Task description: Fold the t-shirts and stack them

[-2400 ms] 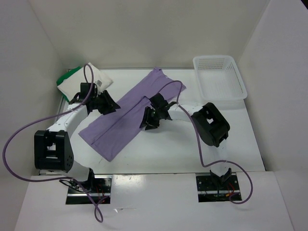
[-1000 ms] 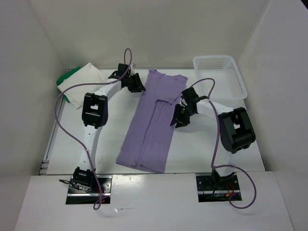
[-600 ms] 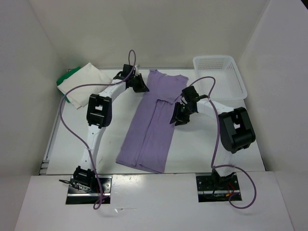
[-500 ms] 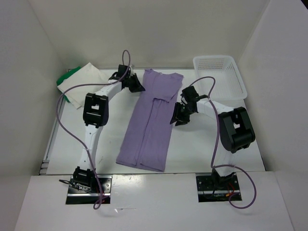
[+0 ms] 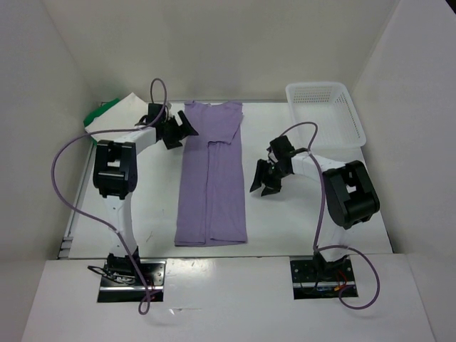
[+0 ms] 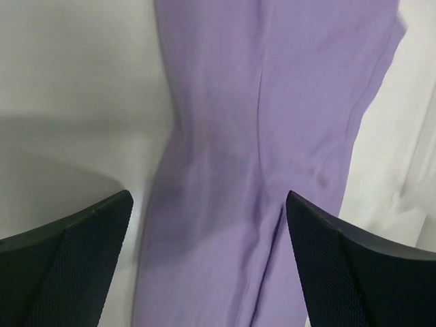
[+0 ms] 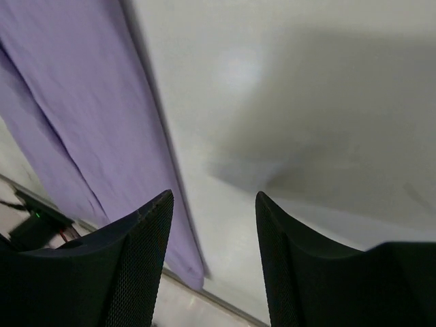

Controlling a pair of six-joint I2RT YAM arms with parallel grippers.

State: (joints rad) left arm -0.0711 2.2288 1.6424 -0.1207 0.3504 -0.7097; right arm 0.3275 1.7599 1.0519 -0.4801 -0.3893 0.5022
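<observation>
Centre frame in the overhead view, the lavender t-shirt (image 5: 211, 178) lies flat on the white tabletop (image 5: 306, 221). It is folded lengthwise into a long narrow strip that runs from the upper middle of the picture down toward my arm bases at the bottom edge. The top end of the strip is a little wider than the rest, and a folded flap shows across it.

My left gripper (image 5: 182, 132) sits at the upper left of the strip, just beside its left edge near the top end. My left wrist camera shows the two black fingers (image 6: 68, 266) spread wide in the lower corners of the frame. Purple cloth lies beneath the gap between them, creased but not pinched, and the gripper has hold of nothing.

My right gripper (image 5: 263, 187) is to the right of the strip at about mid-height, clear of the cloth. In my right wrist view its fingers (image 7: 136, 259) stand parted over bare tabletop with nothing between them. The shirt's long edge runs down the left side of that frame.

At the upper left corner of the tabletop, the cream-white t-shirt (image 5: 132, 115) lies folded on top of the green t-shirt (image 5: 98, 114). Only a sliver of the green one shows at the left edge. The pair is just beside my left arm and apart from the lavender strip.

At the upper right, the white mesh basket (image 5: 324, 87) stands well apart from all three shirts.
</observation>
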